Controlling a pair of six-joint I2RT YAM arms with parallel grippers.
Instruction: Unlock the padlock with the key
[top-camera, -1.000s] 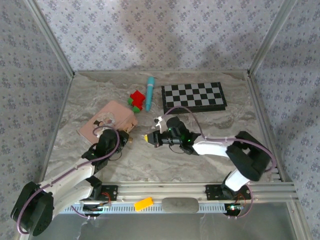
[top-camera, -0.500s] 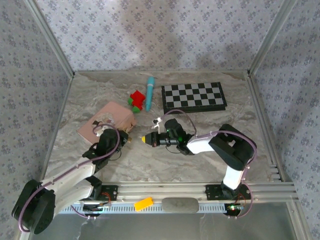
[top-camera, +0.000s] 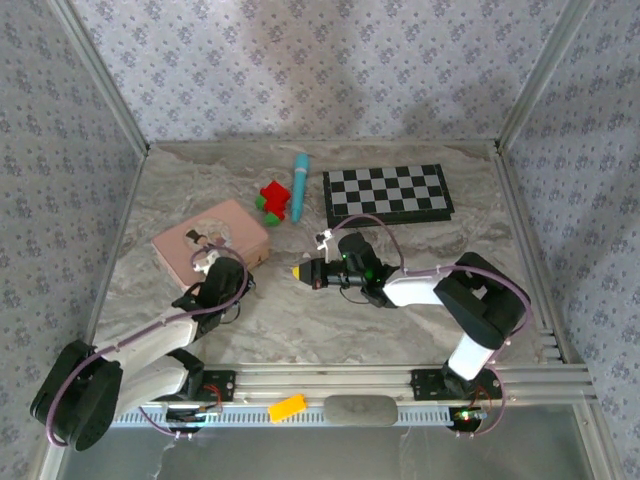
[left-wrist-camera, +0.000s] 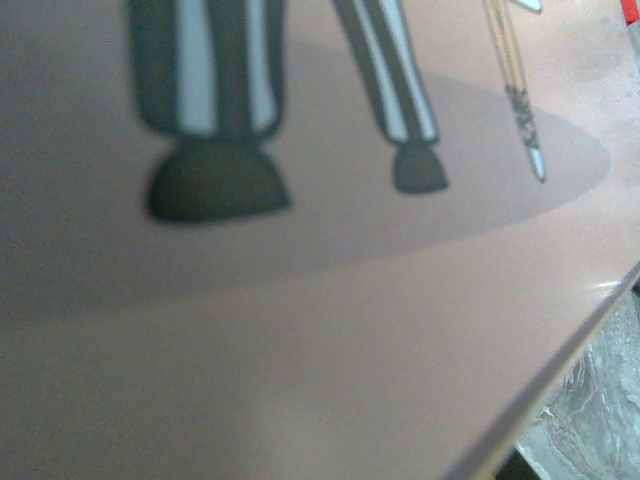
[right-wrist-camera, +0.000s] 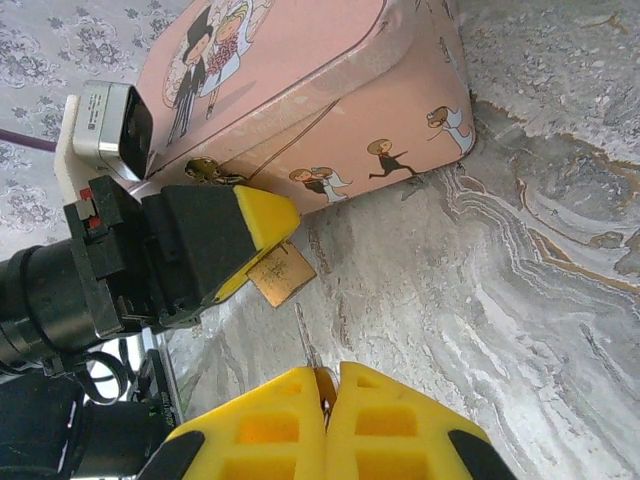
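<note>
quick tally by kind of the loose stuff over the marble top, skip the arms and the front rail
pink picture box: 1
padlock: 1
key: 1
chessboard: 1
teal pen: 1
red and green toy: 1
total: 6

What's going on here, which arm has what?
It's a padlock-and-key job. The left gripper appears to be pinching the small brass padlock right by the pink box. The right gripper is shut on the key, with the blade pointing toward the padlock and a gap between them. The key is not yet in the lock.
</note>
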